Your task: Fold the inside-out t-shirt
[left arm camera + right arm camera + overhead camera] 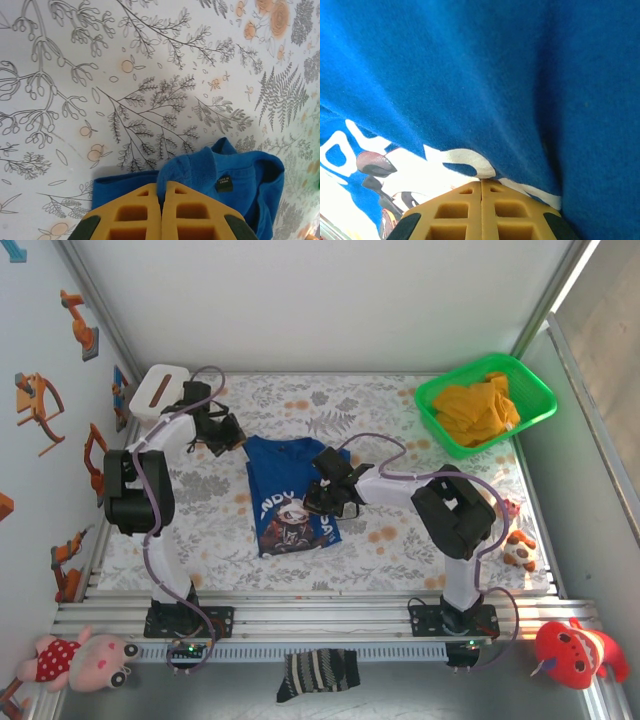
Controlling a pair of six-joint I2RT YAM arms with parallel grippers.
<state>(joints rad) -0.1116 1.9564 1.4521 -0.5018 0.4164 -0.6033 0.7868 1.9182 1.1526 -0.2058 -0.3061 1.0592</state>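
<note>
- Royal-blue cloth t-shirt (287, 502) lay at the centre of the grey floral tablecloth (395, 545);
- right gripper (481, 184), just right of that centre, had its fingers pinched shut on the shirt's edge;
- left gripper (161, 186), farther back and left of centre, was clamped shut on the shirt's far corner.

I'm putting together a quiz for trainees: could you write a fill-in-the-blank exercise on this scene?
1. The t-shirt is ___ in colour.
2. The garment in the green basket is ___.
3. The left hand and the right hand both have their fingers ___ on the t-shirt.
Missing words: blue; yellow-orange; shut.
</note>
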